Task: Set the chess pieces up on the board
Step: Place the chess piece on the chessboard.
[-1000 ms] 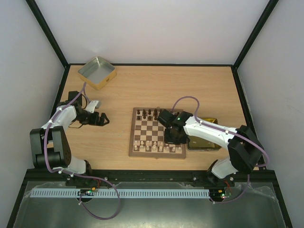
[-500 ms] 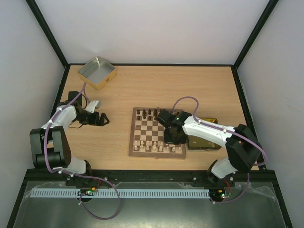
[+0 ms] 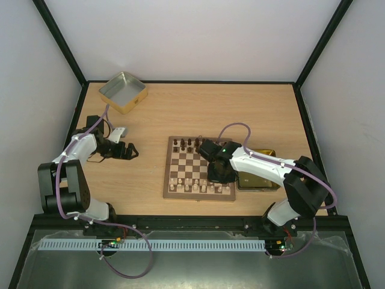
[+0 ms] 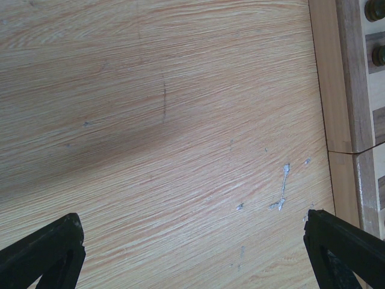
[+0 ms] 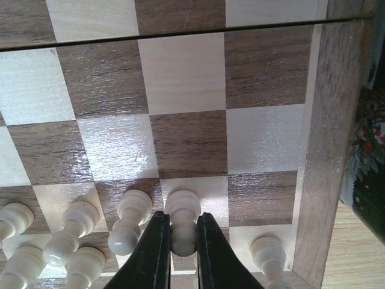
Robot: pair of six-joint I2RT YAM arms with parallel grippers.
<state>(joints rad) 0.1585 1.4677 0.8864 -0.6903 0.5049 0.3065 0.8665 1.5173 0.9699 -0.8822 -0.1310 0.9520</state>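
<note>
Right gripper (image 5: 181, 227) at the near right corner of the board (image 3: 189, 162); its two black fingers (image 5: 153, 253) are drawn nearly together, one on each side of a pale pawn (image 5: 182, 205), pressed against it; the pawn stands upright on a pale square in the second row from the near edge, next to the last column on the right. More pale chess pieces (image 5: 129, 220) stand just beside it to the left; one more stands nearer the corner. Right arm reaches from the near right corner of the desk (image 3: 180, 108), leftward over a tin (image 3: 267, 174) lying beside the board, wrist bent down. Dark chess pieces (image 3: 186, 143) line the board's far row. Left gripper (image 3: 129, 150) sits low near the left edge of the desk, pointing right toward the board; its fingers (image 4: 48, 253) are spread wide with only bare wood between them; the left arm is folded back along the left edge.
</note>
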